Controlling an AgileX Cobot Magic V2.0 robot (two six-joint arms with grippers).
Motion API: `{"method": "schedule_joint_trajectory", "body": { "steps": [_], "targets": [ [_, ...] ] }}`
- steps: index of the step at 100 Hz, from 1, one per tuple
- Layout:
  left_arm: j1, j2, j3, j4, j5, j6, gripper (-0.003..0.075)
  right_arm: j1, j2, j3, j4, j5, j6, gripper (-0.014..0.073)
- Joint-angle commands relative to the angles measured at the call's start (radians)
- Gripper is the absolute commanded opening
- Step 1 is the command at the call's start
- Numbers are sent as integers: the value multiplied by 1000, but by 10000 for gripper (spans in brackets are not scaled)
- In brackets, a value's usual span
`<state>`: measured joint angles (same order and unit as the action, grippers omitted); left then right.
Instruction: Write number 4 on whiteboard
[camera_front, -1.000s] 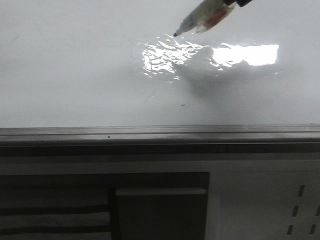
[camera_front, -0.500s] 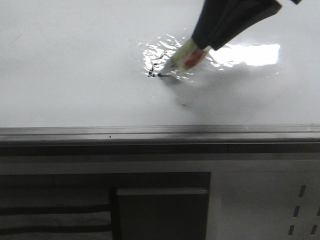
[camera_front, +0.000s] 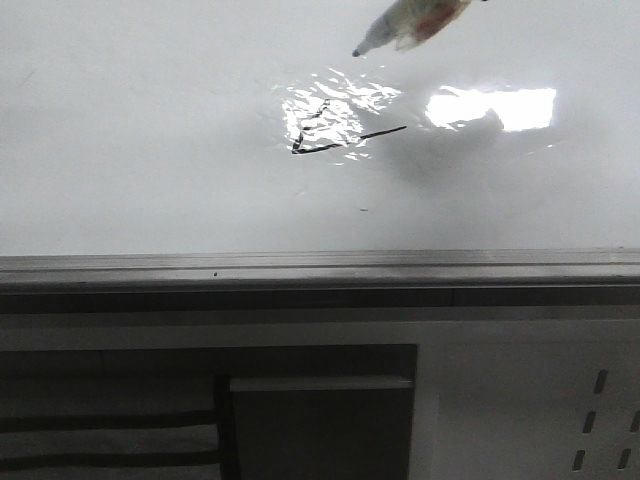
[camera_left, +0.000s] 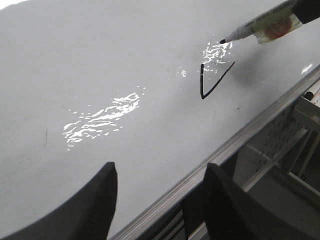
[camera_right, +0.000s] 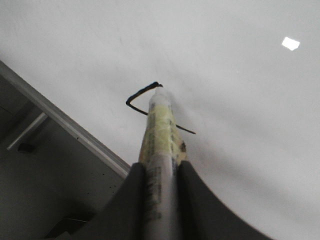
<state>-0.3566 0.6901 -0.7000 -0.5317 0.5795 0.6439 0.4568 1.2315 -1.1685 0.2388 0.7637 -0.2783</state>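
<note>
Since half a second ago, the marker (camera_front: 410, 22) has been lifted off the whiteboard (camera_front: 150, 150): then its tip was pressed into the glare at the start of a stroke, and now it hangs above the surface, up and to the right of the ink. Two joined black strokes are left behind, a short slanted line and a longer cross line meeting at a sharp corner, so the number 4 (camera_front: 335, 135) is judged to be only partly drawn, with the upright tail not yet added. The figure is found near the middle of the board in the front view, lying across the rippled patch of reflected light, well above the grey metal rail (camera_front: 320, 268) along the near edge. The marker is clamped between the fingers of the right claw (camera_right: 161, 175), as is seen in the right wrist view, with its tip raised just off the strokes. The left claw (camera_left: 160, 200) is held spread apart with nothing between its fingers, low over the board near the rail and well apart from the writing. Plenty of bare board is left on every side of the figure, so room for the remaining downward stroke is judged ample; the rail below is the only edge that a long tail could approach. A tiny dark speck (camera_front: 364, 210) is seen below the strokes.
</note>
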Motion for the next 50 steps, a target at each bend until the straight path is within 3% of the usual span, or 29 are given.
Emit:
{"method": "schedule_joint_trajectory", "body": {
  "steps": [1, 13, 28, 50],
  "targets": [
    [4, 2, -26, -34, -79, -10, 356, 2, 5, -35, 15, -88, -14, -46],
    [4, 2, -26, -34, -90, -10, 356, 0, 59, -35, 1, -37, -14, -46],
    [4, 2, -26, -34, -86, 10, 356, 10, 103, -47, -2, 195, -18, -46],
    [4, 4, -48, -38, -49, 54, 356, 40, -12, -147, -2, 189, -97, -46]
  ]
}}
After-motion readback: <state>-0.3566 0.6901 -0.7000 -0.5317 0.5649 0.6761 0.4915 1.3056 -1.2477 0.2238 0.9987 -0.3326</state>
